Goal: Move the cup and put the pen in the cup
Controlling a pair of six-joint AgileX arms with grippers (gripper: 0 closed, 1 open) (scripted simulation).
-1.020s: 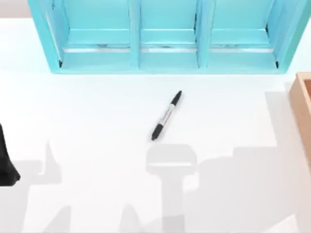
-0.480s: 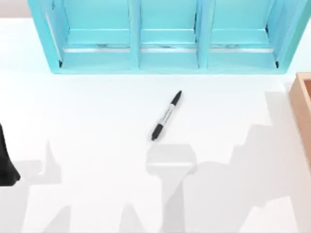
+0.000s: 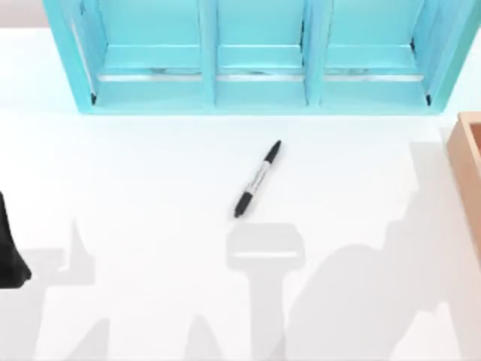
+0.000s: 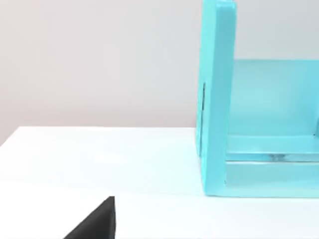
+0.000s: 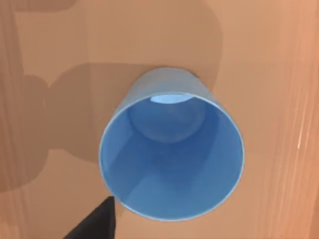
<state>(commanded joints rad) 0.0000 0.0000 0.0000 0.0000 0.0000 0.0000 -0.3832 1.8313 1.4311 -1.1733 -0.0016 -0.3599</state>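
Top view, pen: the black marker pen (image 3: 257, 179) lies flat on the white tabletop (image 3: 150, 173), near its middle, set on a slant with one end toward the shelf and the other toward the near edge.
Top view, shelf: a turquoise shelf unit (image 3: 255, 56) with three open compartments stands along the far side of the tabletop, apart from the pen.
Top view, box: the edge of a wooden box (image 3: 467, 173) shows at the right side of the tabletop.
Top view, left arm: a dark part of the left arm (image 3: 9, 248) sits at the left edge, well apart from the pen.
Left wrist view, scene: the end wall of the shelf unit (image 4: 217, 99) stands on the tabletop (image 4: 99, 159).
Left wrist view, left end effector: a black tip (image 4: 97, 221) juts in at the frame's edge; released or clenched, cannot tell.
Right wrist view, cup: the blue cup (image 5: 172, 154) stands upright, mouth open to the camera, on the wooden floor of the box (image 5: 60, 40).
Right wrist view, right end effector: a black tip (image 5: 97, 221) shows just beside the cup's rim; released or clenched, cannot tell.
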